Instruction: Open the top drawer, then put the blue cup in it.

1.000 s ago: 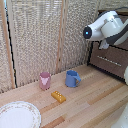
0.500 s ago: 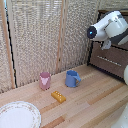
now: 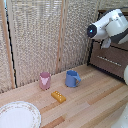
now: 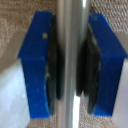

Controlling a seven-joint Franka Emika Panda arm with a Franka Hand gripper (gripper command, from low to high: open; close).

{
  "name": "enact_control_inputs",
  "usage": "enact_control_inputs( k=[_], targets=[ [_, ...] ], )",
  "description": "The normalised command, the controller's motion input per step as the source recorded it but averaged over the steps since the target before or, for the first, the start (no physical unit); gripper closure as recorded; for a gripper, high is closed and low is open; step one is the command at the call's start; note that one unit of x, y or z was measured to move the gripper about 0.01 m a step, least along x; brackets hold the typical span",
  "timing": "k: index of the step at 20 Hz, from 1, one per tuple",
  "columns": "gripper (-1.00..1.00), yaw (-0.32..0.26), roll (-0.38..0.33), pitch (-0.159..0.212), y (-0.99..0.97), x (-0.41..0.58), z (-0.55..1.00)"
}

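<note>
Two blue pads (image 4: 35,65) of the gripper (image 4: 71,67) are now squeezing shut on the top drawer's (image 3: 111,59) silver bar handle (image 4: 71,30), so pulling can start, while the blue cup (image 3: 73,78) is sitting on the desk (image 3: 95,102) beside the pink cup (image 3: 45,80).

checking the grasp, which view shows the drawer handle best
The wrist view: the silver bar handle fills it, running between the claw's blue pads. In the exterior view the arm hides that handle.
</note>
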Motion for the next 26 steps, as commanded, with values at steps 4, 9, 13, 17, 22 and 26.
enact_control_inputs(
  k=[4,9,13,17,22,26],
  targets=[
    [1.0,-0.007,0.038,0.022,0.96,0.299,-0.23],
    [1.0,-0.077,-0.001,0.0,0.93,0.288,-0.13],
    [1.0,-0.135,-0.02,0.0,0.86,0.11,0.0],
    [1.0,-0.105,-0.046,0.003,0.85,0.12,0.0],
    [-1.0,-0.07,-0.052,0.014,0.36,0.081,-0.01],
    [-1.0,-0.03,-0.016,0.0,0.16,0.049,0.19]
  ],
)
